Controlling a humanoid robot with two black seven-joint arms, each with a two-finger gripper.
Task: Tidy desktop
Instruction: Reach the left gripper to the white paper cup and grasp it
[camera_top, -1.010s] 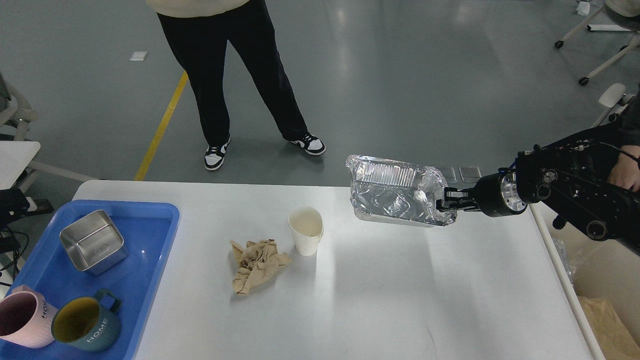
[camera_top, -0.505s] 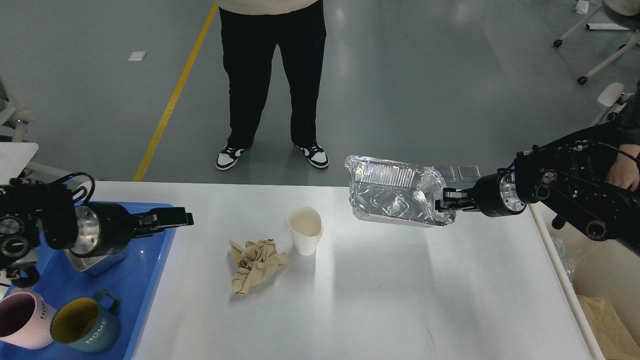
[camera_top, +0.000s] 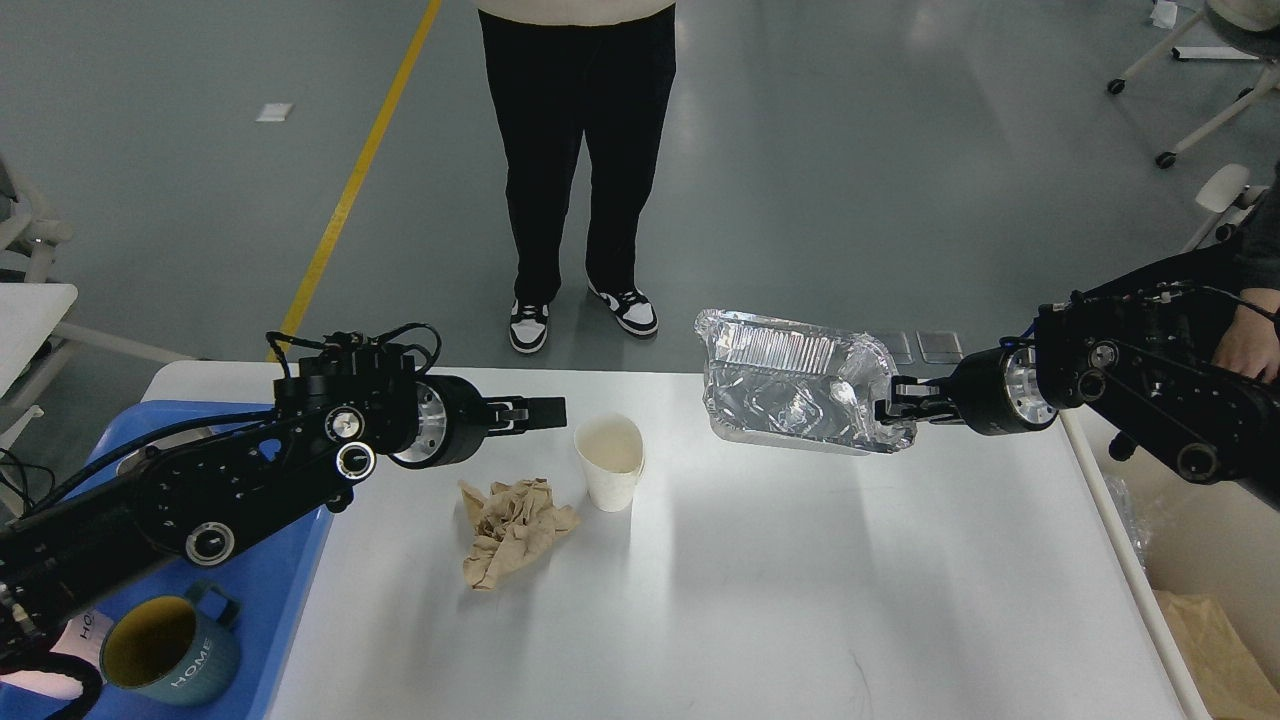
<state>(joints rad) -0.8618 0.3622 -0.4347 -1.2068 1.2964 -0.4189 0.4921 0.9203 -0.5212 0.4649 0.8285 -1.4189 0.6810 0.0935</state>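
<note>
A white tabletop fills the lower view. At 3 o'clock the right gripper is clamped on the edge of a crumpled foil tray, held above the tabletop. From 9 o'clock the left gripper reaches toward a white paper cup without touching it; its opening cannot be told. A crumpled brown napkin lies beside the cup. A blue tray with a green mug sits at 8 o'clock.
</note>
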